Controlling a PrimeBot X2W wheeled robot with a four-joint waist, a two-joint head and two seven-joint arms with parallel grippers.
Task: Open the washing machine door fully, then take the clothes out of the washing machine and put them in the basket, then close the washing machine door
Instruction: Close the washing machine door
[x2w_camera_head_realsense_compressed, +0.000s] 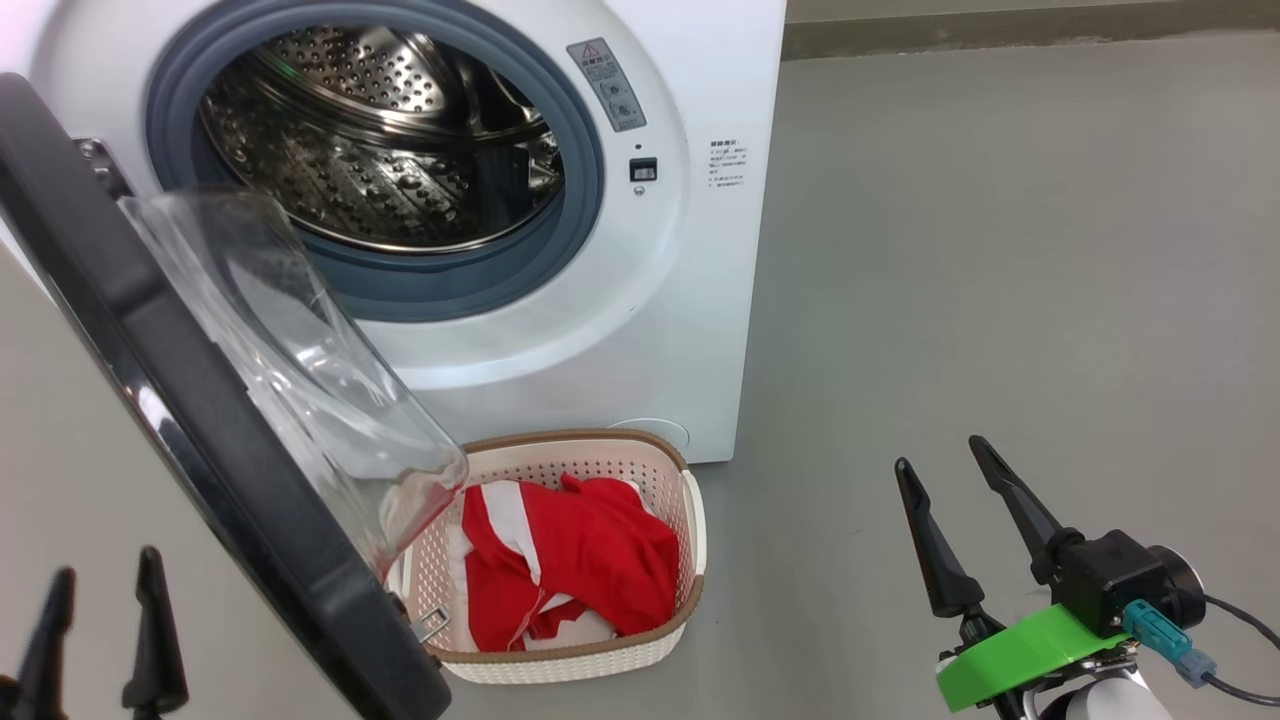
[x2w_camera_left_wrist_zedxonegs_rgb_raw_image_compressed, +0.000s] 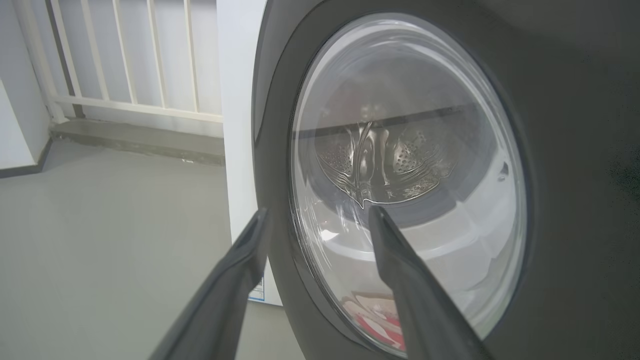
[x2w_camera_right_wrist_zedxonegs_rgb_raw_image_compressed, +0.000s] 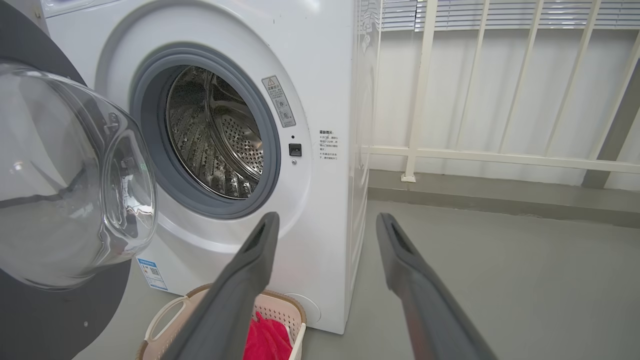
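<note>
Both the left hand (x2w_camera_head_realsense_compressed: 105, 565) and the right hand (x2w_camera_head_realsense_compressed: 940, 452) are spread and empty, the clothes (x2w_camera_head_realsense_compressed: 590, 550) lie in the basket (x2w_camera_head_realsense_compressed: 692, 520) under the open washing machine door (x2w_camera_head_realsense_compressed: 200, 430), whose glass bowl (x2w_camera_head_realsense_compressed: 300, 370) may clip its rim swinging shut.

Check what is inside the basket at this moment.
Red clothes with white panels lie bunched inside the basket, filling most of it. The open washing machine door covers the basket's left end in the head view, so what lies there cannot be made out.
</note>
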